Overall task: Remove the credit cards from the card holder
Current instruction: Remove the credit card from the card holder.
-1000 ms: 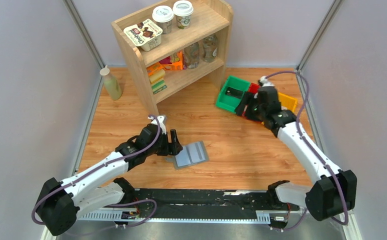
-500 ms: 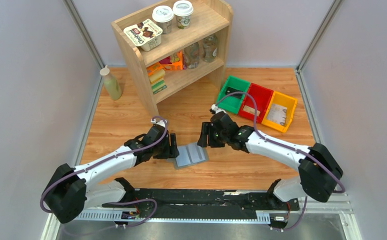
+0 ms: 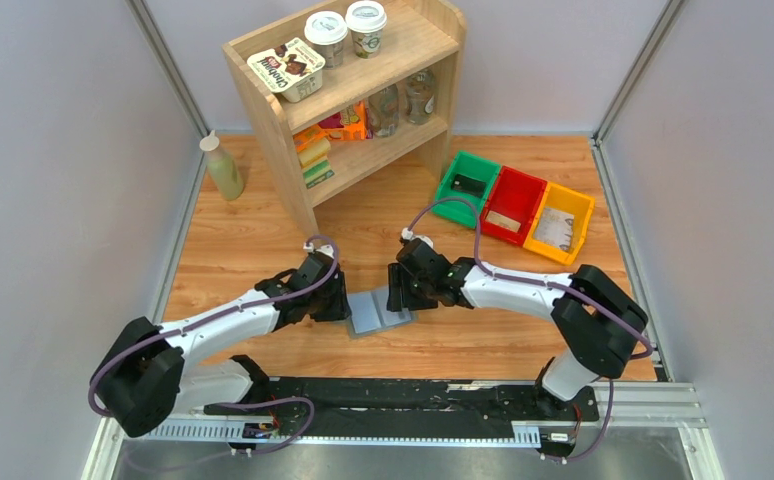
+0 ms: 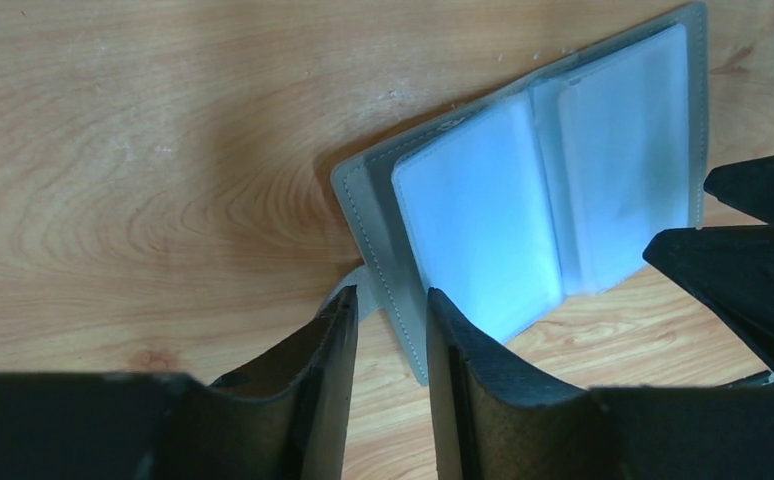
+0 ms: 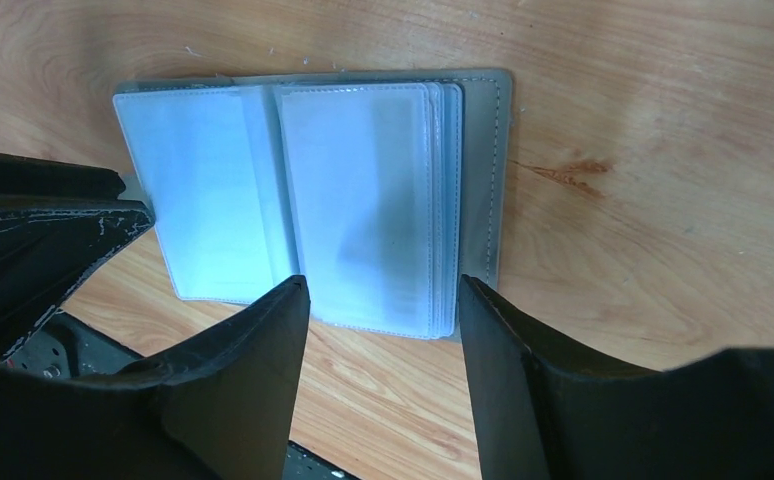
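The card holder [image 3: 375,314] lies open like a book on the wooden table, its pale blue-grey pockets [image 4: 483,210] facing up. My left gripper [image 3: 344,303] is at its left edge. In the left wrist view the left gripper [image 4: 390,305] is open only narrowly, with the grey cover edge and small side tab [image 4: 366,288] between the fingertips and gaps either side. My right gripper [image 3: 400,297] hangs over the holder's right half. In the right wrist view the right gripper [image 5: 383,295] is open wide, straddling the stacked pockets [image 5: 363,200]. Credit cards inside the pockets cannot be made out.
Green [image 3: 452,194], red [image 3: 519,183] and yellow [image 3: 585,206] bins sit at the back right; a pale card [image 3: 504,221] lies in the red one. A wooden shelf [image 3: 281,125] with cups and packets stands at the back, a bottle [image 3: 223,167] to its left.
My right arm swung from the bins across to the card holder and lowered over its right half. My left gripper slid onto the holder's left edge and its jaws narrowed a lot.
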Available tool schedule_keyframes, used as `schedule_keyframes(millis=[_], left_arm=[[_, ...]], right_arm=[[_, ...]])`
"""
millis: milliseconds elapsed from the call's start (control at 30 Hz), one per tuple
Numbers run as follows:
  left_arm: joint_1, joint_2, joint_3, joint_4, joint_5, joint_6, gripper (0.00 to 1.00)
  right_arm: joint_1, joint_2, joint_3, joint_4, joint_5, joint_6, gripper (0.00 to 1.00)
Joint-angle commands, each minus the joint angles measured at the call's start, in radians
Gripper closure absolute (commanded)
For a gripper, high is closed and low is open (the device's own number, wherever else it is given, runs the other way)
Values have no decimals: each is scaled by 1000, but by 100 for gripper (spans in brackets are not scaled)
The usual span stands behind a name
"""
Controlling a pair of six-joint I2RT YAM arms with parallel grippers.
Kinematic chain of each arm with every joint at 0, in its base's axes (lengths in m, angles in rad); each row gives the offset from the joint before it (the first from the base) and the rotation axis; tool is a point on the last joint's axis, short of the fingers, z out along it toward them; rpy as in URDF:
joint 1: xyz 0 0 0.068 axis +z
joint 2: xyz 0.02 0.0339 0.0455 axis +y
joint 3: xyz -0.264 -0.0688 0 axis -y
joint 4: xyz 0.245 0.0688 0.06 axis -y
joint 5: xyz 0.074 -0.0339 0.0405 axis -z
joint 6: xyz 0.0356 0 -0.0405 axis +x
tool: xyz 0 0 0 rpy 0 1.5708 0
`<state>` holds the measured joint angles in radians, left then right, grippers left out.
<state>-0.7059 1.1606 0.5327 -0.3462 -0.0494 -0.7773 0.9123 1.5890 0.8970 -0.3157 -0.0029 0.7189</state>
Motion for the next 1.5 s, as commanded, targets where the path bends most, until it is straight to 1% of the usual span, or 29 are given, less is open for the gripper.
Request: schedule_keyframes(millis=[0,300,333,600,633,667,1033,1167,1333,1467], left_arm=[[5,17,-11,42,20,-16,62],[5,25,-19,61,34,-20,64],[5,27,-19,64,36,-20,64],[5,42,-22,78,43,-22,67],[5,44,-22,78,43,-22,71],[5,45,-22,81,43,-22,71],[6,28,-33,93,43,-23,73],[11,-21,-57,110,42,-37,73],[22,-172,-122,139,-6,-77,64],[26,-306,-157,119,-50,-108,59]], right_arm=[[16,19,46,33,29,8,41],[25,40,57,41,20,2,43],[25,45,62,43,-15,1,43],[39,45,74,86,-83,-9,49],[39,45,74,92,-91,-10,50],[37,43,77,99,-100,-10,50],[40,77,89,190,-213,-26,50],[43,110,114,234,-288,-38,47],[43,189,143,270,-362,-36,41],[43,245,154,276,-381,-35,42]])
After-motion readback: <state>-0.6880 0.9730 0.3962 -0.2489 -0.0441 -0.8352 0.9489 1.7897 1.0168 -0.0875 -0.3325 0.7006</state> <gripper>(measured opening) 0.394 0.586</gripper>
